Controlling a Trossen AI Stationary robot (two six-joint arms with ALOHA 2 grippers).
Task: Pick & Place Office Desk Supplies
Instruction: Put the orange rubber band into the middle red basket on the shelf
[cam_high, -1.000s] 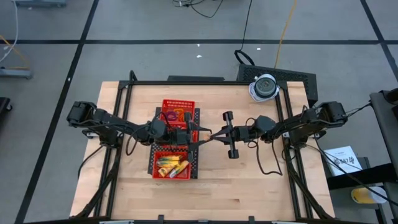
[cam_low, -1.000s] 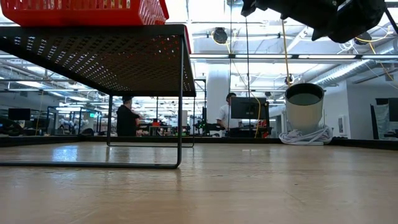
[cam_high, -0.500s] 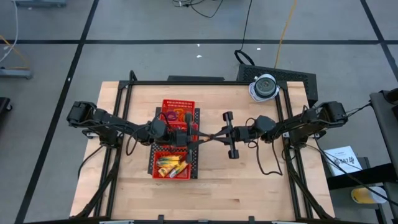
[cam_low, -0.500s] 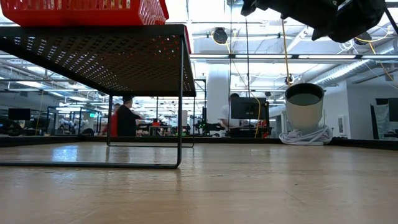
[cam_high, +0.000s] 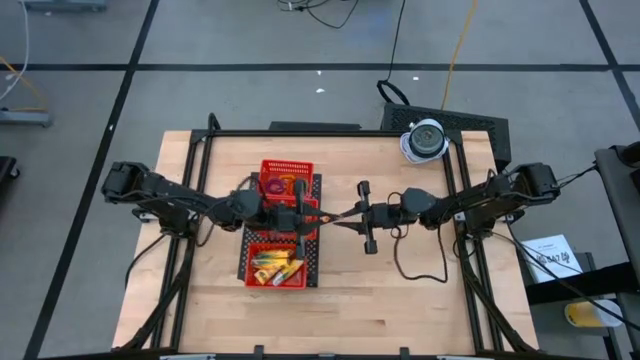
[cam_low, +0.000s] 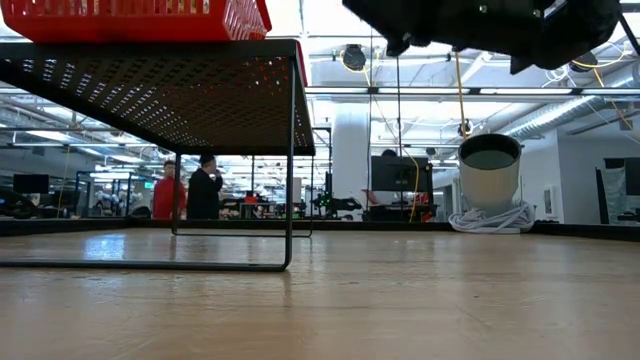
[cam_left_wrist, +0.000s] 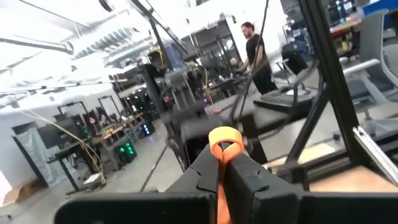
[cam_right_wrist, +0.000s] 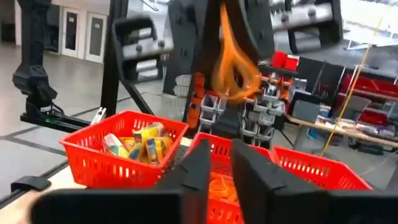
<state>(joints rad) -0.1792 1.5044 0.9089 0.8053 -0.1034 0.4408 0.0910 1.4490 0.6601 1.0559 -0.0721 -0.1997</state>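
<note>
An orange rubber band (cam_left_wrist: 224, 138) is held above the red mesh tray (cam_high: 262, 275), which sits on a black perforated stand (cam_low: 150, 90). My left gripper (cam_left_wrist: 224, 157) is shut on the band over the tray's middle (cam_high: 316, 214). In the right wrist view the band (cam_right_wrist: 235, 70) loops out of those dark fingers. My right gripper (cam_right_wrist: 222, 160) faces it from the table's right (cam_high: 340, 219), with a gap between its fingers and nothing in it. Yellow sticks (cam_high: 275, 266) lie in the tray's near compartment. More orange bands and rings (cam_high: 284, 185) lie in the far one. My left gripper pinches the orange rubber band between its two fingers, with a small loop (cam_left_wrist: 224, 134) poking out past the fingertips. The fingers come in about level from the table's left. The band is lifted clear above the tray, its free loop (cam_right_wrist: 239, 84) slack.
A white-grey dome-like object (cam_high: 424, 140) stands at the table's far right corner, also seen in the low view (cam_low: 490, 180). Bare wood (cam_high: 400, 300) lies near and to the right of the tray. People move in the room behind (cam_low: 205, 185).
My left gripper has shut on the orange band while staying over the tray's middle. My right gripper has tipped slightly and sunk a little at the band's other side. The band stays lifted above the tray.
</note>
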